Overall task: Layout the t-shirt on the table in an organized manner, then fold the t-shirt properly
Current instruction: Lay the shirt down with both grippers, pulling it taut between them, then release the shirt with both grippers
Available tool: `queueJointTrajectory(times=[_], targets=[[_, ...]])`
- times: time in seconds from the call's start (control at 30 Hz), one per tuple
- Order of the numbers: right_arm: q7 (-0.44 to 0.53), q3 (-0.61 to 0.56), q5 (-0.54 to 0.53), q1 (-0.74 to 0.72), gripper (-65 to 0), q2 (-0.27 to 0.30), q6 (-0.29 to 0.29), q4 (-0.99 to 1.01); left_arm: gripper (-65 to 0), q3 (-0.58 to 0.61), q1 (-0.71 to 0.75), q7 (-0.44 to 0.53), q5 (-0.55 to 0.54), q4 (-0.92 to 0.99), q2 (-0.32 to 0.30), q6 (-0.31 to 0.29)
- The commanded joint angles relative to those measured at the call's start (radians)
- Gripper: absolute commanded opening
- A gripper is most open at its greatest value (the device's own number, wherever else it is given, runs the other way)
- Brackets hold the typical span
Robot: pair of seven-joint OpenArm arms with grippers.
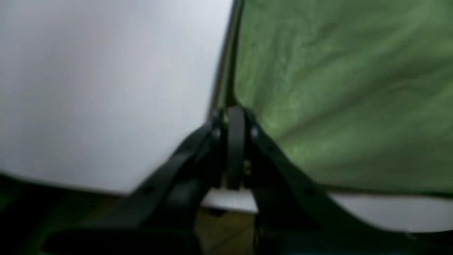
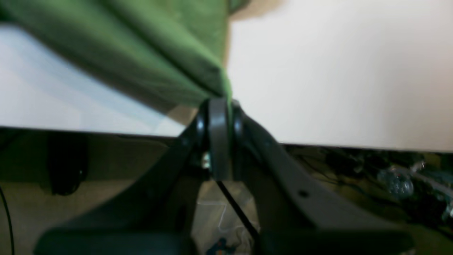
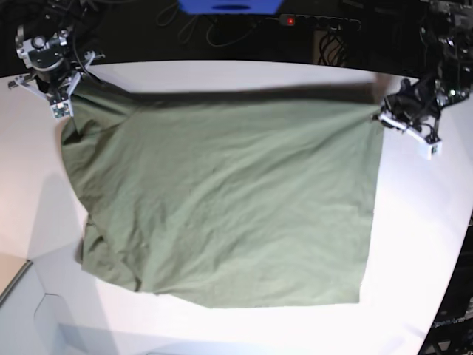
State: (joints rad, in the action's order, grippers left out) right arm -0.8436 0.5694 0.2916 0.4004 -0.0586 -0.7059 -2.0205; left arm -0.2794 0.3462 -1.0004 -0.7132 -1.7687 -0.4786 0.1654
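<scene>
**A:** Look at the left end effector [image 1: 235, 117], its jaws are pinched together on a corner of the t-shirt [image 3: 229, 207]. The right end effector [image 2: 219, 106] is clamped the same way on the opposite far corner.

**B:** So from each one the cloth runs inward and towards us?

**A:** Yes, the far hem is stretched taut between the 2 of them, and the rest fans out from both onto the table [image 3: 414, 244]. Near the right end effector it's bunched and sagging; away from the left one the side edge lies fairly straight.

**B:** How will it handle, do you reckon?

**A:** Light, soft, limp, I'd say. It creases easily and won't hold any shape, so only tension flattens it. Corners and hem edges seem the best places to grip; a pinch mid-panel would probably just drag up a wrinkle.

**B:** Slippery?

**A:** Probably not, it looks like plain cotton.
</scene>
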Motion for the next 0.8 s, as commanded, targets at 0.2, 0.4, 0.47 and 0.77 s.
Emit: queueJointTrajectory(times=[0.2,0.4,0.47,0.77], targets=[[0.019,0.021,0.004,0.038,-65.0,0.004,0.008,-0.018,-64.9,-0.011,0.066,0.010,0.079,-0.110,-0.019,0.006],[0.082,0.021,0.004,0.075,-64.9,0.003,0.008,-0.018,-64.9,-0.011,0.058,0.010,0.085,-0.101,-0.019,0.006],[0.083,0.021,0.004,0.078,-60.2,0.003,0.008,-0.018,-64.9,-0.011,0.057,0.012,0.079,-0.101,-0.019,0.006],[0.085,0.054,0.002,0.075,-47.8,0.004,0.008,-0.018,-52.3,-0.011,0.037,0.002,0.083,-0.099,-0.019,0.006]])
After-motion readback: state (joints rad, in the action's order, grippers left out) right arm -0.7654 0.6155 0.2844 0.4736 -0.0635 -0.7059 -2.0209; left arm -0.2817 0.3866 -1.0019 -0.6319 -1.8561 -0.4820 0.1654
